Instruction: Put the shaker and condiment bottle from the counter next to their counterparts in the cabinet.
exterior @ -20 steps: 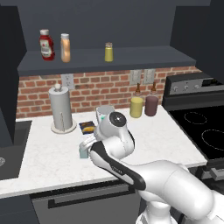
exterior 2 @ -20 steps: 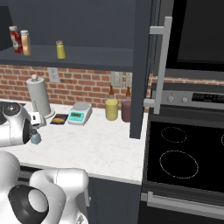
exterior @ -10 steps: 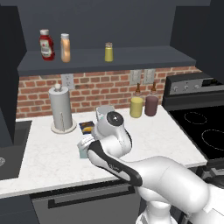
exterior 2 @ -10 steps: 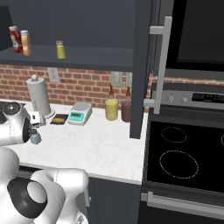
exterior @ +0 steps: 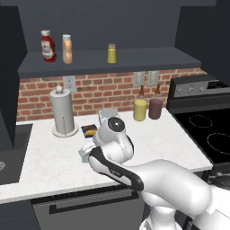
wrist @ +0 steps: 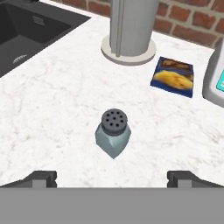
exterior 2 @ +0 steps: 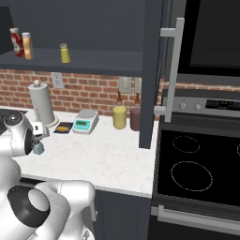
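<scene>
The shaker (wrist: 113,132), squat and pale blue-grey with a holed grey cap, stands upright on the white marble counter (wrist: 52,109), also seen at the arm's edge as shaker (exterior 2: 37,149). My gripper (wrist: 113,179) hovers just above and short of it, open, with a fingertip on either side and nothing between them. The orange condiment bottle (exterior: 67,49) stands on the cabinet shelf (exterior: 134,60) right beside the red ketchup bottle (exterior: 47,46). The yellow-green shaker (exterior: 111,53) stands alone further right on the shelf. In the left base view my arm hides most of the shaker.
A paper towel holder (wrist: 131,26) and a blue food packet (wrist: 173,76) lie just beyond the shaker, with a kitchen scale (exterior 2: 84,121) to the right. A yellow jar (exterior: 140,110) and a dark jar (exterior: 155,108) stand by the wall. The sink (wrist: 30,30) lies left, the stove (exterior: 206,130) right.
Almost nothing: the hand has crept slightly over the shaker. The jaws stay wide and the shaker has not moved.
</scene>
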